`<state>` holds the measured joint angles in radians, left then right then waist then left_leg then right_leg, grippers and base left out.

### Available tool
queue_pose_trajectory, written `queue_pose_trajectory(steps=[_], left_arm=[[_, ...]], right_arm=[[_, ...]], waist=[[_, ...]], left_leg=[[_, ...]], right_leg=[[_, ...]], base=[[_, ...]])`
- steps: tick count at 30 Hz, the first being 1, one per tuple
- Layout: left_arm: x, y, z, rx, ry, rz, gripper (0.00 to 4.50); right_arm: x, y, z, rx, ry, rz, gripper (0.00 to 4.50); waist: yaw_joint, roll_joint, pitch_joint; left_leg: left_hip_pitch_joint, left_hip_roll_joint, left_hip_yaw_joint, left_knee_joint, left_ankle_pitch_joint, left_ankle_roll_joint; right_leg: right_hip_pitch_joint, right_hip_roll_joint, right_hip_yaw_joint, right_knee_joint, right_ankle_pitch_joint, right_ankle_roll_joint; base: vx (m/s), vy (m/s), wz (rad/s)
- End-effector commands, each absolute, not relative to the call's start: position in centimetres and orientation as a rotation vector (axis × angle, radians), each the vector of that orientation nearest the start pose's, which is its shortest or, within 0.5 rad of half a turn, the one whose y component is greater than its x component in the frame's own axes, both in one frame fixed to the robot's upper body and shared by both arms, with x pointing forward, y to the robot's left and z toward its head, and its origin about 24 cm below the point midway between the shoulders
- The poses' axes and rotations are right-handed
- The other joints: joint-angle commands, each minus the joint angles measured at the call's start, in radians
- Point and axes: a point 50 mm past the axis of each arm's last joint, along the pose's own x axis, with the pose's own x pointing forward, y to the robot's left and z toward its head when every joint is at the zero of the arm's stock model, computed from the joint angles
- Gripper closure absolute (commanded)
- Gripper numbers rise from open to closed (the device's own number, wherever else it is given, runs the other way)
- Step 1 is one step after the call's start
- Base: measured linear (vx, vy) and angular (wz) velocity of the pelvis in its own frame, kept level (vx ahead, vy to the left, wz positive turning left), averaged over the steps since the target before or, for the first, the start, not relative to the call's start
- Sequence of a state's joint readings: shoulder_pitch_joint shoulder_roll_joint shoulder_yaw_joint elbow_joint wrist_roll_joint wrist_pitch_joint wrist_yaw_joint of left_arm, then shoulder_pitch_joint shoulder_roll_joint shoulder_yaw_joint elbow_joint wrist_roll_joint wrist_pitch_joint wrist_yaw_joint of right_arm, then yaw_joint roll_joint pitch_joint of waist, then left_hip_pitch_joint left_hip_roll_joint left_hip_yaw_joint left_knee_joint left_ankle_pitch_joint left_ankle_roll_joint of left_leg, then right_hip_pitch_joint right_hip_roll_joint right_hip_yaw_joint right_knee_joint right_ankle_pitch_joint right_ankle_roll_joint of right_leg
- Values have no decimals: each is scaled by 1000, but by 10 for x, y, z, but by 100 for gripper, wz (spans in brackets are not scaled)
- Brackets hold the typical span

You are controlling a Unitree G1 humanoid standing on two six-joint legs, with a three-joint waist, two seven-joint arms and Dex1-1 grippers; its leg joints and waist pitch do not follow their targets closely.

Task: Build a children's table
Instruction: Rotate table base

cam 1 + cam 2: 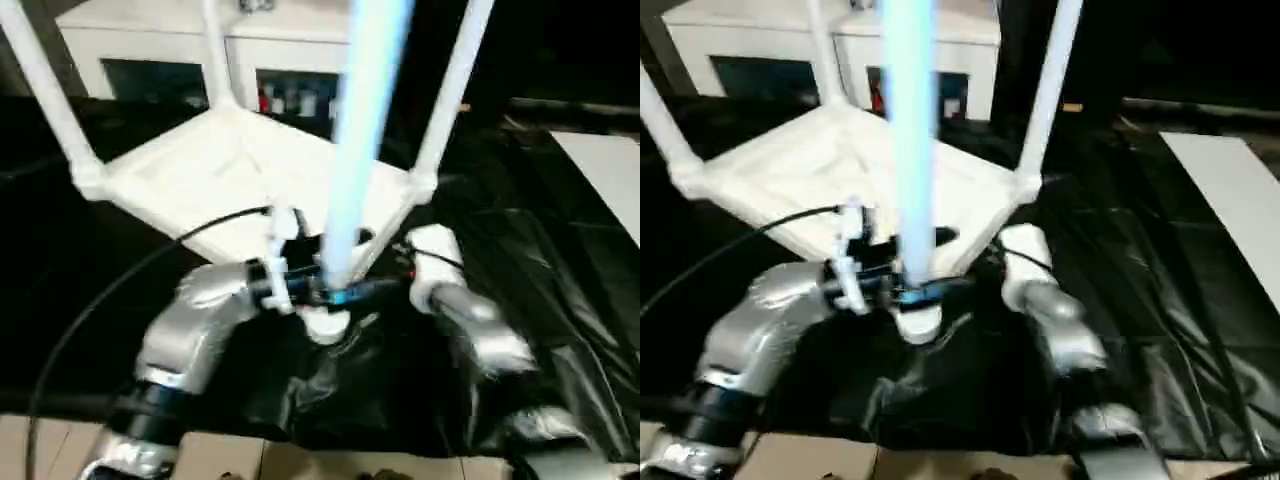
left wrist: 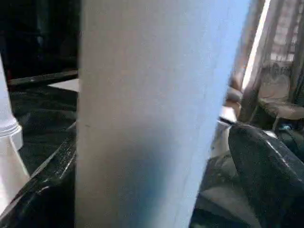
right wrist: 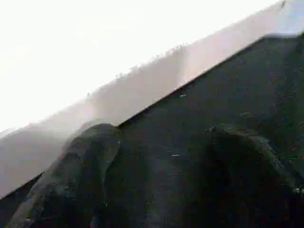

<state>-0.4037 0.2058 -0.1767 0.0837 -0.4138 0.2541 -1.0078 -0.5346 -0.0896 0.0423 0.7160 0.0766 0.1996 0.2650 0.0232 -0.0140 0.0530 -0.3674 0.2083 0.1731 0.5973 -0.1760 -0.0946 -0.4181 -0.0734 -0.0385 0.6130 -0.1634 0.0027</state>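
Note:
The white table top lies upside down on a black sheet. Three white legs stand in its corner sockets: at the left, the back and the right. A fourth leg stands upright at the near corner socket. My left gripper is shut on this leg just above the socket; in the left wrist view the leg sits between black fingers. My right gripper is open at the top's near-right edge, its fingers apart over the sheet.
A white cabinet with glass doors stands behind the table. The crumpled black sheet covers the floor around it. A flat white board lies at the right. Pale flooring shows near my body. A black cable loops from my left wrist.

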Motion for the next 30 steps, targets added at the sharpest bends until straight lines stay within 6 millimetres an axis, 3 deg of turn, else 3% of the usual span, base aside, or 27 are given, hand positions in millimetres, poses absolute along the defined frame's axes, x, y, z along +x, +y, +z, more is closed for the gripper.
queue_pose_trajectory(steps=[1, 3, 4, 5, 7, 10, 14, 15, 17, 22, 25, 30], left_arm=[[282, 63, 115, -97, -70, -1375, 9], [281, 58, 115, -93, -73, -1373, 9], [281, 58, 115, -93, -73, -1373, 9], [281, 55, 116, -100, -79, -1374, 9], [281, 49, 116, -94, -83, -1373, 9], [283, 42, 114, -65, -84, -1354, 9], [288, 26, 110, -33, -81, -1335, 9], [290, 22, 108, -4, -77, -1319, 9], [292, 20, 106, 20, -77, -1305, 9], [306, 32, 99, 126, -50, -1206, 9], [304, 55, 94, 159, -27, -1241, 9], [291, 84, 86, 185, 81, -1338, 9]], right_arm=[[337, -77, 26, 31, 350, 542, 69], [334, -56, 28, 41, 342, 639, 69], [334, -56, 28, 41, 342, 639, 69], [332, -47, 26, 36, 349, 677, 69], [329, -38, 24, 30, 352, 710, 69], [329, -40, 21, 13, 345, 672, 69], [328, -49, 16, 40, 352, 645, 69], [329, -54, 15, 31, 353, 624, 69], [329, -57, 14, 17, 353, 607, 69], [339, -94, 14, 0, 336, 405, 69], [343, -123, 22, -17, 283, 323, 69], [339, -144, 34, -63, 222, 348, 69]], waist=[[4, 3, -64], [0, 5, -64], [-4, -7, -64], [-3, 0, -64], [-11, -7, -65], [-12, -6, -64], [-9, -9, -66], [-7, -2, -68], [-7, -6, -68], [-5, -5, -67], [-1, -6, -67], [10, -3, -65]], left_leg=[[0, 7, 2, -76, -285, -5], [2, 7, 1, -76, -291, -8], [1, 8, 2, -76, -294, -4], [1, 7, 1, -76, -293, -4], [-2, 10, 1, -77, -286, -2], [2, 10, 0, -78, -304, -7], [6, 10, 3, -77, -300, 5], [6, 9, 2, -75, -286, 9], [3, 10, 2, -76, -282, 10], [6, 8, 2, -75, -307, 6], [6, 9, 2, -75, -298, 10], [9, 10, 5, -76, -280, 9]], right_leg=[[58, -39, 26, -72, -275, -188], [55, -39, 26, -72, -278, -186], [55, -39, 26, -74, -282, -185], [55, -41, 27, -73, -287, -185], [54, -42, 27, -73, -274, -193], [52, -41, 26, -76, -283, -192], [52, -40, 27, -73, -228, -208], [54, -41, 28, -72, -202, -215], [56, -40, 27, -71, -191, -217], [56, -42, 27, -76, -236, -213], [54, -43, 27, -75, -238, -212], [52, -39, 28, -68, -205, -211]], base=[[0, 0, 0], [0, 0, 0], [0, 0, 0], [0, 0, 0], [0, 0, 0], [0, 0, 0], [0, 0, 0], [0, 0, 0], [0, 0, 0], [0, 0, 0], [0, 0, 0], [0, 0, 0]])
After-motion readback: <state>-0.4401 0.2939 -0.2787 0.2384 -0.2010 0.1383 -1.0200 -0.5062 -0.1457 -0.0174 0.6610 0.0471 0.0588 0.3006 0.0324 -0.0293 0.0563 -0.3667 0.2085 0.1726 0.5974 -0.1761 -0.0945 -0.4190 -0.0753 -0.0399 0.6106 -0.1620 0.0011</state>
